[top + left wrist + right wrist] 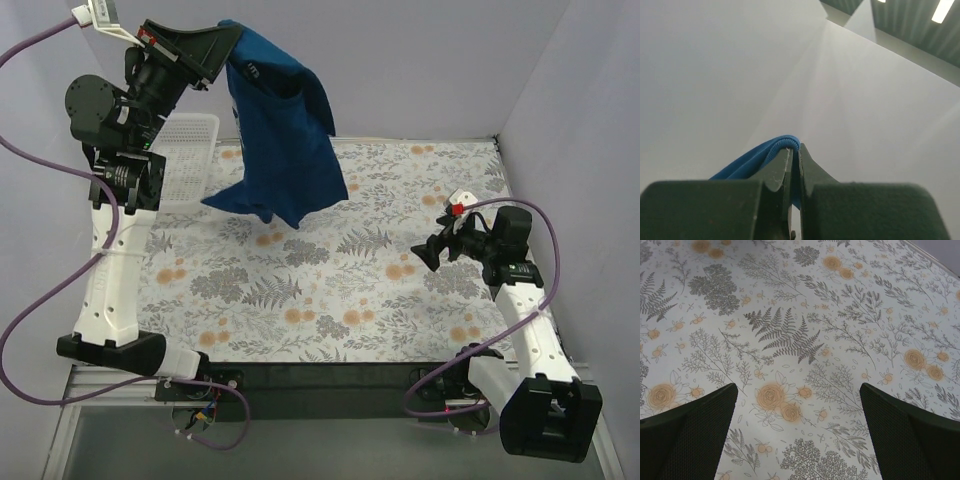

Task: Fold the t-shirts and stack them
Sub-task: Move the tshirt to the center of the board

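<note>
Your left arm [110, 270] stands nearest the overhead camera, reared up tall from its base, with the wrist bent over to the right at the top. Its left gripper [225, 45] is pinched tight on a ribbed edge of the navy t-shirt [280, 150]; from the wrist you see blue cloth [747, 162] bulging just past the closed tips. A small white mark near the top of the shirt is too small for you to read. The shirt hangs straight down from the pincer, bunched, just right of the white basket [185, 160], over the far left of the floral tablecloth [330, 290]. You cannot tell whether its lowest folds touch. Your right arm [530, 330] sits low, elbow bent, pointing left. Its right gripper [425, 255] is spread wide over bare cloth, holding nothing, well apart from the shirt.
</note>
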